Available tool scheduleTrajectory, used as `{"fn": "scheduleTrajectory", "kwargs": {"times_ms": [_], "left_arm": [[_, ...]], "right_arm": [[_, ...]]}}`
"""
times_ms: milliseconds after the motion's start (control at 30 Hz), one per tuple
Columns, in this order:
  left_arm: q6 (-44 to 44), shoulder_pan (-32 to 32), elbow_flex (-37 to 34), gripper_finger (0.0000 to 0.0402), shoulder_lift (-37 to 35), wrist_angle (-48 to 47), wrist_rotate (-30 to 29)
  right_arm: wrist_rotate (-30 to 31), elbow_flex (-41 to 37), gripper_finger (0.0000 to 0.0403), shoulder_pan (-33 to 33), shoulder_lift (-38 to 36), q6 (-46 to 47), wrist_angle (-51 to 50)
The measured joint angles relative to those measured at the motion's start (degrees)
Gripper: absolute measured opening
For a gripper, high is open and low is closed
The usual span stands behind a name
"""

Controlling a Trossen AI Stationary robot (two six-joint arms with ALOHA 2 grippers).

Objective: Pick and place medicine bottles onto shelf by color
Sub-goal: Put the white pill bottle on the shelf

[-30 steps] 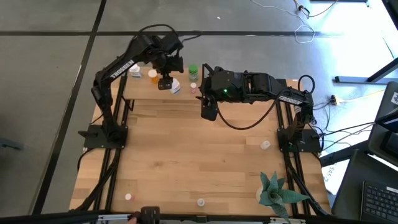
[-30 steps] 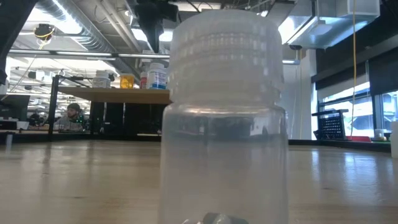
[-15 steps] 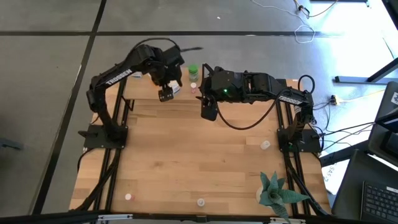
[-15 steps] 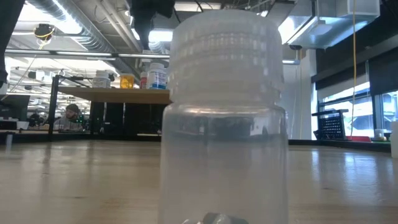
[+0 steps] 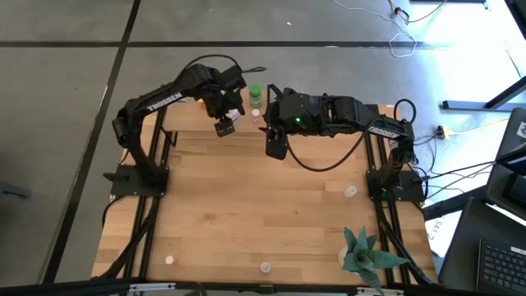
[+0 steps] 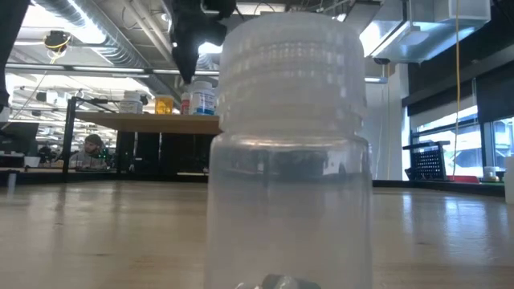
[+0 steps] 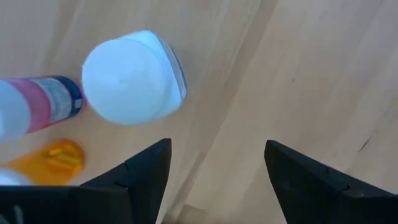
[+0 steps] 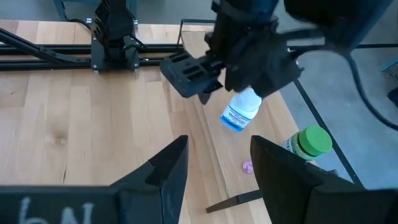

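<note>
- Left gripper (image 5: 223, 126) hangs at about 11 o'clock on the table, over the front edge of the shelf (image 5: 185, 120). Its fingers are spread wide with nothing between them.
- The step in hand looks like reaching for a bottle set on the shelf. To do it well, I would line up above it before coming down, since the white-capped bottle (image 7: 134, 76) stands just beside the open fingers and a sideways sweep could tip it.
- That bottle (image 8: 241, 111) is white with a blue label and a white cap, standing on the shelf near its front edge. In the left wrist view a pink-and-blue labelled bottle (image 7: 46, 103) and an orange bottle (image 7: 55, 157) sit close by it.
- A green-capped bottle (image 5: 256, 93) stands at about 12 o'clock, with a small pink bottle (image 5: 256, 116) just in front of it.
- Right gripper (image 5: 277, 146) waits just right of centre at the table's far side, fingers apart and empty.
- Three small bottles lie loose on the table: one (image 5: 351, 192) at 3 o'clock, one (image 5: 265, 267) at 6 o'clock, one (image 5: 170, 261) at 7 o'clock. By my reading, these are yet to be sorted.
- A clear bottle (image 6: 289, 152) with a white cap fills the low view.
</note>
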Motion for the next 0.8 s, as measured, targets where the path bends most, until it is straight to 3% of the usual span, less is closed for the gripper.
{"fn": "scheduleTrajectory", "kwargs": {"times_ms": [267,800], "left_arm": [[0.5,2.8,-3.3,0.0242,0.1,4.0,0.8],[3.4,4.0,-3.7,0.0237,0.1,10.8,-3.4]], "right_arm": [[0.0,0.0,0.0175,0.0,0.0,0.0,0.0],[0.0,0.0,0.0175,0.0,0.0,0.0,0.0]]}}
